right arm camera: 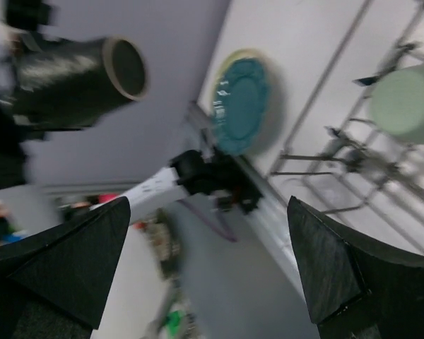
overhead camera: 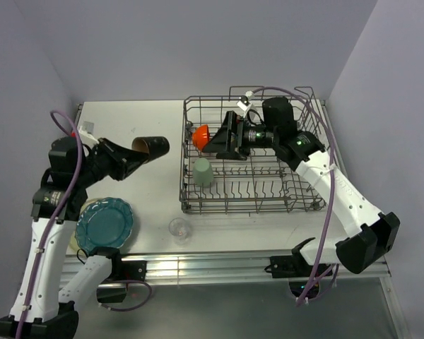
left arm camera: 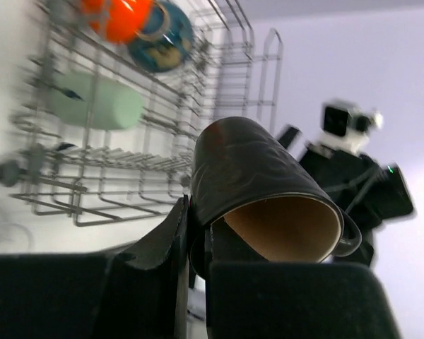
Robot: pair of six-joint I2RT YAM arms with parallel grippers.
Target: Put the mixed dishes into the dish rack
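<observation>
Left wrist: dark brown mug (left arm camera: 261, 183) pinched in left gripper (left arm camera: 196, 239).

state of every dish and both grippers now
left gripper, fingers shut on dark brown mug
dark brown mug, on its side, in the air
right gripper, fingers open, empty, over dish rack
orange bowl, on edge in rack
blue bowl, on edge beside it
pale green mug, in rack
small clear glass, upright on table
teal scalloped plate, flat on cream plate
cream plate, only rim shows
</observation>
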